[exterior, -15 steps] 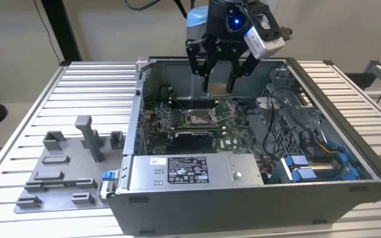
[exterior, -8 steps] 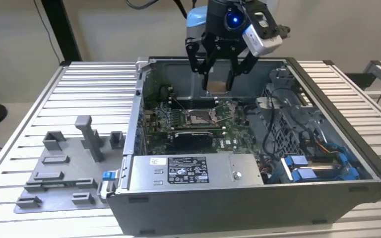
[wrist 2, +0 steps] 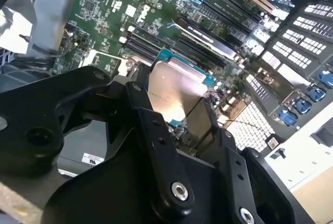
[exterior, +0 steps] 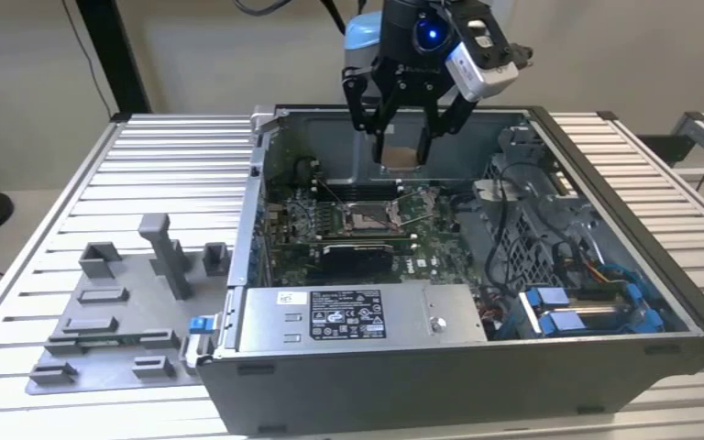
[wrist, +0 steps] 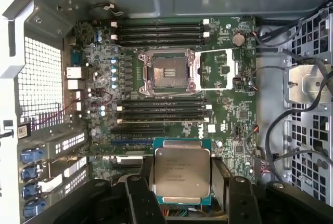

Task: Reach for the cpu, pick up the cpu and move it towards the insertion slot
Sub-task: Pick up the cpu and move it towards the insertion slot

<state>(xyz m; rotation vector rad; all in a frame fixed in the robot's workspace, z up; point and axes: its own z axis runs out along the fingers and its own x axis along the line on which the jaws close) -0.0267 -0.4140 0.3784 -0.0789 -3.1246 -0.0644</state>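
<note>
My gripper (exterior: 403, 137) hangs above the open computer case (exterior: 645, 266), shut on the cpu (exterior: 401, 154). In both wrist views the cpu (wrist: 182, 171) (wrist 2: 173, 90) shows its pale silver face with a teal rim, clamped between the two black fingers (wrist: 139, 193). The insertion slot (exterior: 368, 216) lies below and slightly to the exterior view's left of the held chip. In the first wrist view the insertion slot (wrist: 167, 71) has a shiny metal frame and dark centre with its cover plate swung open beside it, a few black card slots away from the chip.
A grey fixture plate (exterior: 120, 312) with upright blocks lies on the slatted table at the exterior view's left. Inside the case sit a power supply (exterior: 352, 316), cables and blue drive clips (exterior: 572, 316). Black memory slots (wrist: 158, 29) flank the socket.
</note>
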